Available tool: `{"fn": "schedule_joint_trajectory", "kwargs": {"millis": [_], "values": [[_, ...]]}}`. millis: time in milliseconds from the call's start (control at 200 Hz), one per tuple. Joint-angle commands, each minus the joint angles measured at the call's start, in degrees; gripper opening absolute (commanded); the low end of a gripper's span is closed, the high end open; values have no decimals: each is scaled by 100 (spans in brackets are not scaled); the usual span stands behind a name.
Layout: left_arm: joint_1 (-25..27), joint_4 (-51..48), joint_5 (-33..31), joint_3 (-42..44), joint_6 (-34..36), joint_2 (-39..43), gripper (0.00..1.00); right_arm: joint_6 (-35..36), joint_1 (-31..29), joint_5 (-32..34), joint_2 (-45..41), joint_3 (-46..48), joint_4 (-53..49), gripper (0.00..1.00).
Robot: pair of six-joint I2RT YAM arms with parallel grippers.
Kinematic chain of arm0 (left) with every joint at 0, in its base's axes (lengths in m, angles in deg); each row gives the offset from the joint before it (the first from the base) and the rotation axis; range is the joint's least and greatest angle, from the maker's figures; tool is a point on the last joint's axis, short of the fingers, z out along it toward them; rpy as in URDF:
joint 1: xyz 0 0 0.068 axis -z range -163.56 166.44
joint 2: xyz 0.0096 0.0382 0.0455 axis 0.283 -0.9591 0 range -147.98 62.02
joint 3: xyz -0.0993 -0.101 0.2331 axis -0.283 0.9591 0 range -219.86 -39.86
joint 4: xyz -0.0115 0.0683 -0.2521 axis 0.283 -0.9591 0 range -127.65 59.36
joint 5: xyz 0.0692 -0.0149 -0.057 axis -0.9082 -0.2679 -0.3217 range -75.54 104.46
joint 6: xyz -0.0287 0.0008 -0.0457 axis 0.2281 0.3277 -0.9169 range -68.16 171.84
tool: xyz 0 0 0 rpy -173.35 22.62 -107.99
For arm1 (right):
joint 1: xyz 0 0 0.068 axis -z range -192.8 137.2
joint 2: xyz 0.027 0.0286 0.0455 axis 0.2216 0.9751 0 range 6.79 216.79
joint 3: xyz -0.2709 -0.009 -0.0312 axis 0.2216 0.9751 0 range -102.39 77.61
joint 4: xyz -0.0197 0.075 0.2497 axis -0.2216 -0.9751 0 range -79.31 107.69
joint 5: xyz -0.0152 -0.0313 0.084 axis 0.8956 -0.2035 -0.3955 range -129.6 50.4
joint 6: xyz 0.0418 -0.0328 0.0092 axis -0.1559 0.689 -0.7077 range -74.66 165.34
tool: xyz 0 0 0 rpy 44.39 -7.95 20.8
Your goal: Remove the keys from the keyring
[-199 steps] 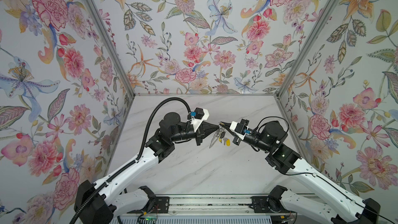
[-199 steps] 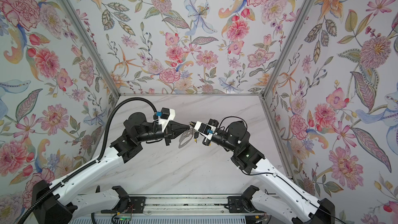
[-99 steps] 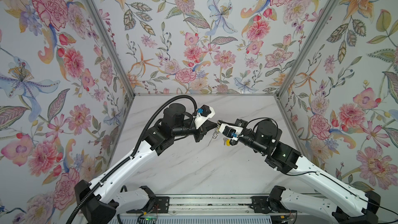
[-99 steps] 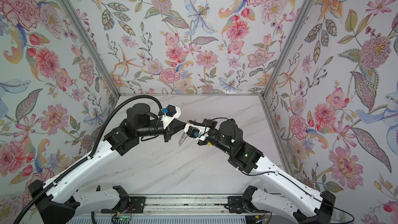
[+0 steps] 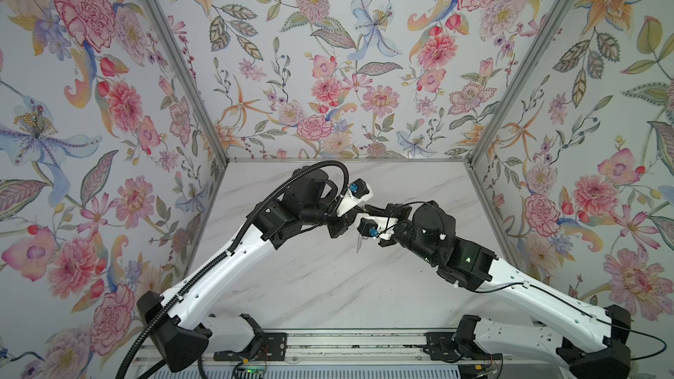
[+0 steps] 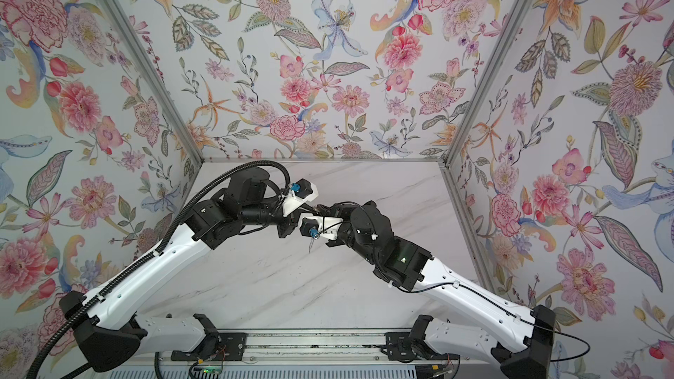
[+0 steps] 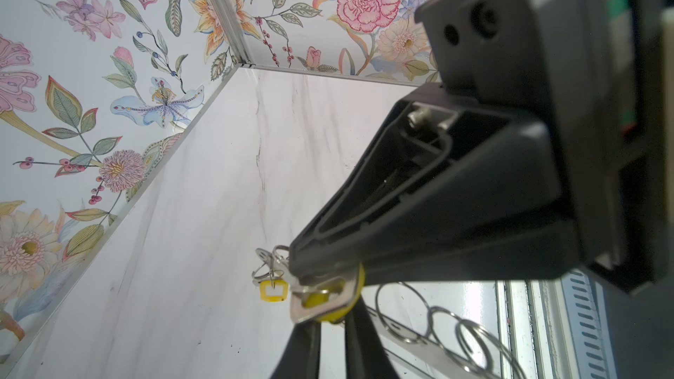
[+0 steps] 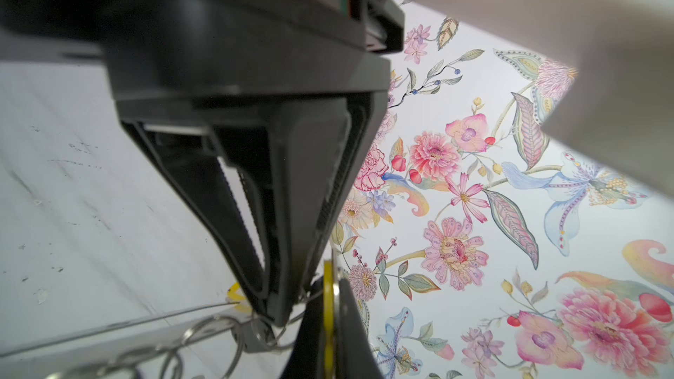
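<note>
Both grippers meet tip to tip above the middle of the marble table. My right gripper is shut on a key with a yellow oval tag; in the right wrist view this key stands edge-on, pressed between the right fingers. My left gripper is slightly open at a thin wire ring of the keyring. The keyring's flat silver strip with wire loops trails away from the grip. Another yellow-tagged key dangles on small rings beside it. A thin silver piece hangs below the grippers.
Floral walls close the table on the left, back and right. The arm bases sit on a metal rail at the front edge. Black cables loop over the left wrist.
Both grippers have sunk a little together. The right wrist has rolled. The dangling yellow tag no longer shows from above.
</note>
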Motion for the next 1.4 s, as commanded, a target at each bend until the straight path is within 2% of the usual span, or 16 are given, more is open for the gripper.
{"fn": "schedule_joint_trajectory", "kwargs": {"millis": [0, 130, 280, 400, 495, 731, 926, 1131, 1396], "values": [[-66, 882, 257, 224, -120, 336, 30, -621, 229, -1167, -204, 211, 345, 0], [-201, 1373, 347, 681, -412, 708, 44, -1188, 740, -1900, -506, 569, 717, 0], [-465, 2136, 450, 1261, -1019, 1061, 50, -1636, 1071, -2468, -711, 871, 1199, 0], [-494, 2668, 371, 1678, -1453, 1119, 52, -2147, 1424, -3117, -893, 1146, 1783, 0], [-491, 3107, 407, 1964, -1743, 1083, 52, -2416, 1603, -3420, -956, 1251, 2039, 0], [-447, 4288, 1019, 2493, -2428, 1053, 51, -2871, 1838, -3870, -960, 1368, 2531, 0], [-352, 5100, 1249, 2661, -2900, 919, 48, -3076, 1840, -4113, -901, 1376, 2778, 0], [-93, 5182, 1321, 2620, -2898, 753, 40, -3144, 1844, -4157, -855, 1393, 2920, 0], [81, 5248, 1243, 2676, -2861, 828, 36, -3128, 1840, -4161, -824, 1381, 2880, 0]]}}
